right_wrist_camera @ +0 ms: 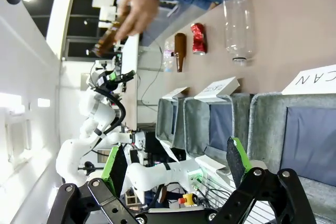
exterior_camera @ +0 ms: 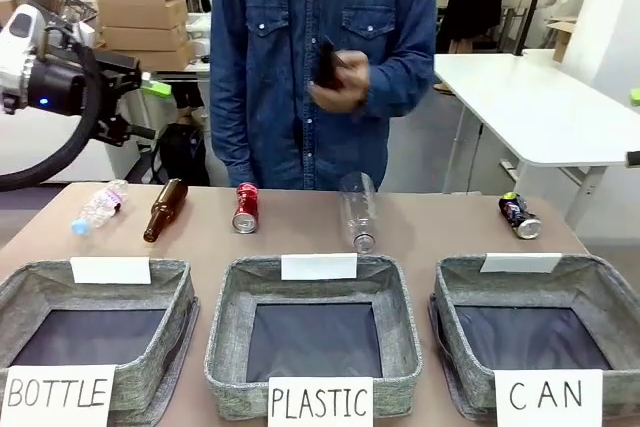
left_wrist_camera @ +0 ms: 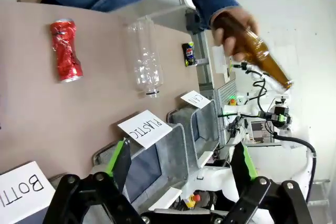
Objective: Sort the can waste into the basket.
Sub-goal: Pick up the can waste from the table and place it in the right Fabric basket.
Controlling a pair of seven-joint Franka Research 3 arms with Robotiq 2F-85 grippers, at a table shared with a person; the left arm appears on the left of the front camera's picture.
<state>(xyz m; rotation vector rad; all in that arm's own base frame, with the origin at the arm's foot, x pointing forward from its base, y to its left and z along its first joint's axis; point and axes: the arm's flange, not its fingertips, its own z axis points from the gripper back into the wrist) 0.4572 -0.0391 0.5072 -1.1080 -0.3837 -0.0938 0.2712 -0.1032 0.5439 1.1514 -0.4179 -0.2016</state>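
Two small metal drink cans are lying on their sides on the brown surface (exterior_camera: 440, 227). The dented red can with a silver top (exterior_camera: 245, 208) is lying a little left of centre, and the black printed can (exterior_camera: 520, 215) is lying just beyond the grey fabric basket signed "CAN" (exterior_camera: 590, 275) at the right. Both are probably light, thin-walled, slippery and liable to roll, so gripping across the mid-body looks best. The left gripper (left_wrist_camera: 181, 161) and right gripper (right_wrist_camera: 176, 161) are hanging with fingers apart, holding nothing.

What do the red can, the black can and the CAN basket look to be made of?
Red can: thin metal, glossy red paint, bare silver top; its dented, crumpled wall suggests aluminium. Black can: likely the same, glossy printed skin, silver end. CAN basket: soft grey woven fabric, matte and flecked, with a dark smooth bottom, perhaps a liner.
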